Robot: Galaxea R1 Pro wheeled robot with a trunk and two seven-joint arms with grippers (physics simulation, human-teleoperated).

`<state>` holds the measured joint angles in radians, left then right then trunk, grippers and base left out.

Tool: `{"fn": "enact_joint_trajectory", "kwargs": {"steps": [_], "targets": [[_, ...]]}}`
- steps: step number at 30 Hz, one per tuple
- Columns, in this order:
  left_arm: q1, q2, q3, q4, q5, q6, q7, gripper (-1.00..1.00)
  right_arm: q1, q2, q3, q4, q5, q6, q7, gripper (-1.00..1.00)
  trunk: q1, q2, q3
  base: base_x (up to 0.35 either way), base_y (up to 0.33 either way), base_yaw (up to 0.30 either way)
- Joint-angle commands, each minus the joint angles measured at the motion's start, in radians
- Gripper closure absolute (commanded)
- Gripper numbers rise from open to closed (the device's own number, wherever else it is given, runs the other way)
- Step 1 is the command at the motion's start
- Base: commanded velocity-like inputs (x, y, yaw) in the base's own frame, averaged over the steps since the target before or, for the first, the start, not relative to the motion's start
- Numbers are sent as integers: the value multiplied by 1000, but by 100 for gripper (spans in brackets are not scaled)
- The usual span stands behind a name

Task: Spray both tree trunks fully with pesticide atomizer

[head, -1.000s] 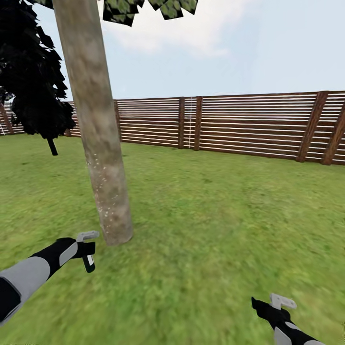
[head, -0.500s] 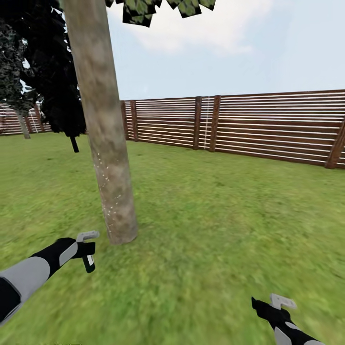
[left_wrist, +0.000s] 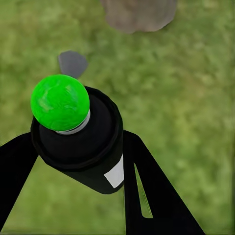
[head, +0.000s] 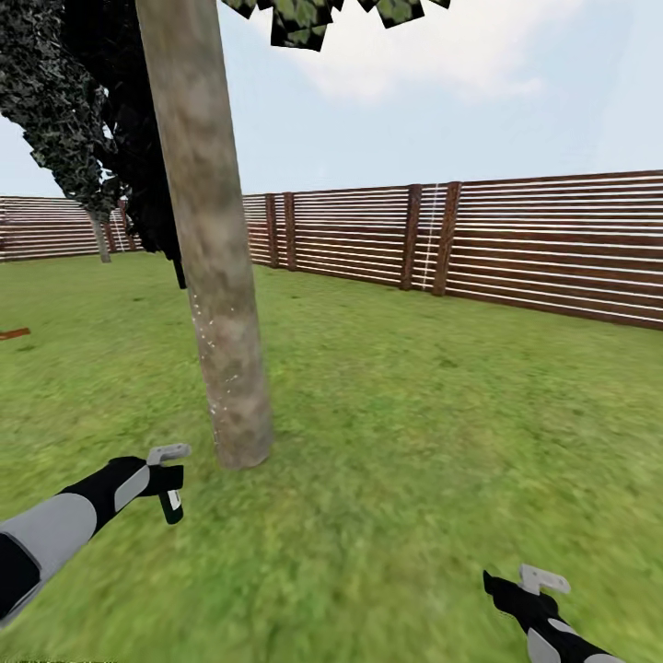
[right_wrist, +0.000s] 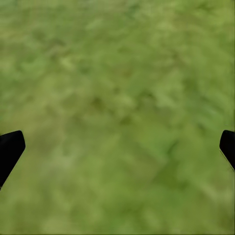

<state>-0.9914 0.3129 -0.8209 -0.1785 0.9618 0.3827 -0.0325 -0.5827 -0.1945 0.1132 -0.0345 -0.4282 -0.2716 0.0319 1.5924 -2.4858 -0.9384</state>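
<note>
The spraying step looks to be in hand. The lawn [head: 414, 414] spreads wide around both arms, and the slatted wooden fence [head: 516, 244] closes it off far beyond the jaws. Nearer, the tree trunk [head: 216, 276] rises just ahead of the left jaws; pale specks dot its lower bark, possibly spray, though much of the trunk looks bare. A dark narrow tree [head: 110, 120] stands behind it, well off.

The left jaws [head: 168, 479] are clenched on the pesticide atomizer [left_wrist: 81, 142], a dark canister whose cap reads bright green in the left wrist view, with the trunk base [left_wrist: 139, 13] just past it. The right jaws [right_wrist: 117, 147] are spread wide and hold nothing, over bare grass.

Next, the nozzle likely needs aiming higher up the trunk. Nothing stands between the atomizer and the bark.
</note>
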Motion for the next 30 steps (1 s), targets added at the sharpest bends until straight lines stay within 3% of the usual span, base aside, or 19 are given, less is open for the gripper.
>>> {"fn": "enact_joint_trajectory", "kwargs": {"steps": [1,13,23,27,30], "targets": [[-1,0,-3,-1,0,4,-2,100,0,0,8,1,-11,-3,3,-100,0,0,-1,115,-312,218],[-1,0,-3,-1,0,4,-2,100,0,0,8,1,-11,-3,3,-100,0,0,-1,11,-322,104],[-1,-2,-3,-1,1,7,-3,100,0,-4,7,1,-11,-3,3,-100,0,0,-4,76,-111,106],[-1,-37,-3,-1,1,7,-1,100,0,-6,7,1,-11,-3,3,-100,0,0,-4,241,-213,181],[-1,-43,-2,0,1,7,-1,100,0,-3,8,1,-11,-3,3,-100,0,0,-4,248,-220,240]]}}
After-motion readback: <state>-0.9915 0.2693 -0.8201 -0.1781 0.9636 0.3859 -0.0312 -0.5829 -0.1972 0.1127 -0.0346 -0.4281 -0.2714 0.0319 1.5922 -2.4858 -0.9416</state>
